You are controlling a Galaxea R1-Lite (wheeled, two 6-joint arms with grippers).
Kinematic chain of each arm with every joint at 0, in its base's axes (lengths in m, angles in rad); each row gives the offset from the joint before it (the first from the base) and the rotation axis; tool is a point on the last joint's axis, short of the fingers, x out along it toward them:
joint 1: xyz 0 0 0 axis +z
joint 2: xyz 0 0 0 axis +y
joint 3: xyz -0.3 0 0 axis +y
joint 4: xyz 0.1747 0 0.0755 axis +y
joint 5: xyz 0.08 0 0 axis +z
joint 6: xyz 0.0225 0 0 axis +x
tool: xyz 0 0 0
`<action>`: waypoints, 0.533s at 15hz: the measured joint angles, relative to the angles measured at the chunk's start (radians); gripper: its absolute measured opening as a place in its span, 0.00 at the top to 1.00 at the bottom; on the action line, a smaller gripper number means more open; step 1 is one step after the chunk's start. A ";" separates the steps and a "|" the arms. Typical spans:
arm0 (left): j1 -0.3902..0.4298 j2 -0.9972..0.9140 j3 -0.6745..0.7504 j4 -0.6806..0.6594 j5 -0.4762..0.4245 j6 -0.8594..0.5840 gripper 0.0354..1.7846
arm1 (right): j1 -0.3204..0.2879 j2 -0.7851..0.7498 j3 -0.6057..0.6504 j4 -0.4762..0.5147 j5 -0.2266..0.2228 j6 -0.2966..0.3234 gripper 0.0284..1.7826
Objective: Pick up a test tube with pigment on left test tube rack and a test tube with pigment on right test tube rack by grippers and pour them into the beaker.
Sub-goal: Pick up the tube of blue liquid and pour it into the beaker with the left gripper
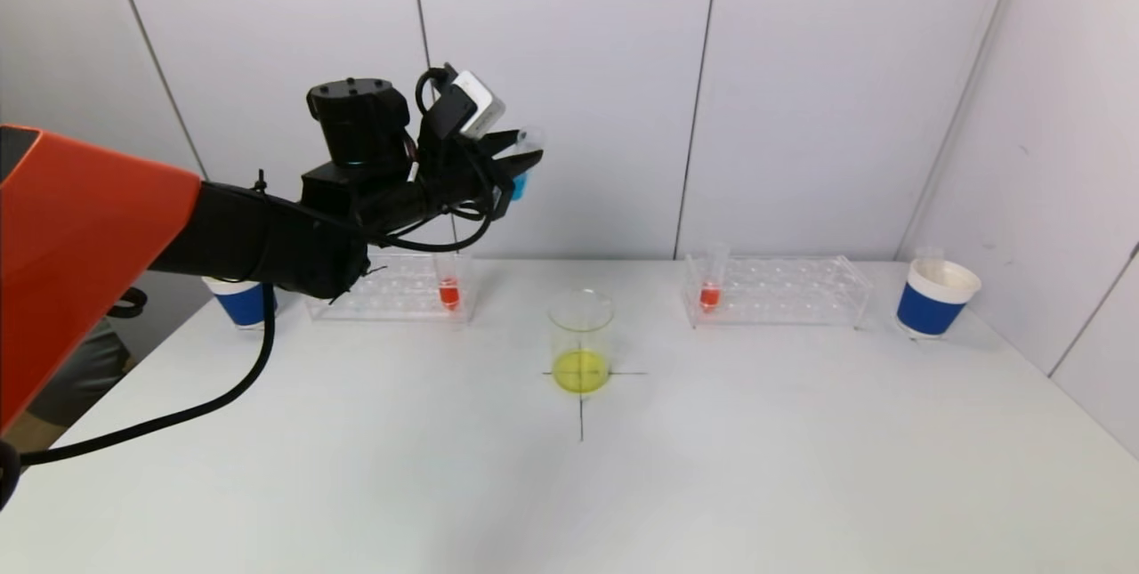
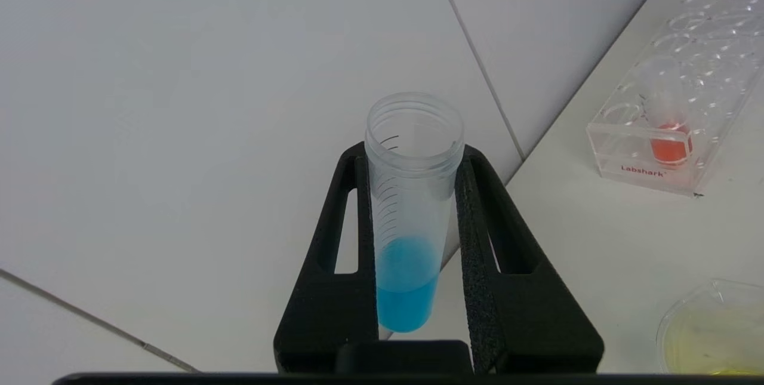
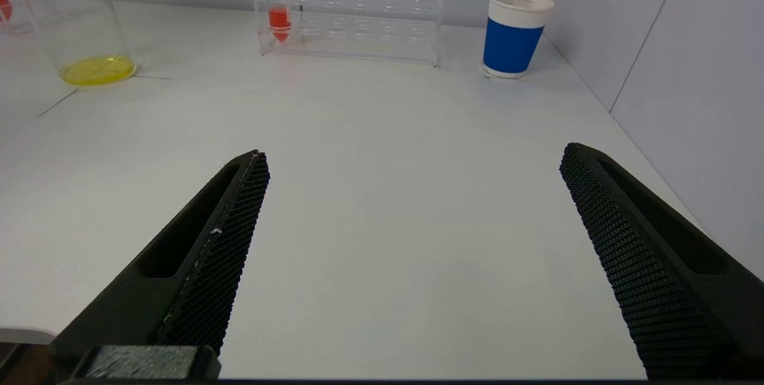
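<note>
Head view: left gripper point(image 1: 521, 160) raised high over the table point(image 1: 569, 485), fingers clamped on a test tube with blue pigment point(image 1: 521, 166); most of the tube is hidden behind the fingers, only the rim and a bit of blue show. Well below the fingers, the beaker point(image 1: 581, 341) with yellow liquid stands on a cross mark. Left rack point(image 1: 391, 289) is partly covered by the arm, one red tube point(image 1: 448, 282) visible in it. Right rack point(image 1: 777, 291) holds one red tube point(image 1: 711, 278) at its inner end. Blue cup point(image 1: 936, 298) beside the right rack; another blue cup point(image 1: 242, 300) half hidden under the arm. Right gripper out of frame here. Left wrist view: blue tube point(image 2: 409, 218) pinned between both fingers point(image 2: 343, 253), open mouth past the fingertips, blue liquid pooled at the base end; tube bottom visible between the fingers. Rack with red tube point(image 2: 671, 128) well off to the side, beaker rim point(image 2: 710, 325) cut off at the frame edge. Right wrist view: right gripper point(image 3: 415, 158) fingers wide apart, nothing between them, well above bare table. Far ahead of the fingertips: rack point(image 3: 352, 24) with red tube point(image 3: 279, 6), blue cup point(image 3: 513, 36), beaker point(image 3: 80, 27); something clear in the cup, hard to make out.
</note>
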 joint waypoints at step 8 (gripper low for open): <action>-0.001 0.063 0.142 -0.148 -0.211 0.234 0.78 | 0.000 0.000 0.000 0.000 0.000 0.000 0.01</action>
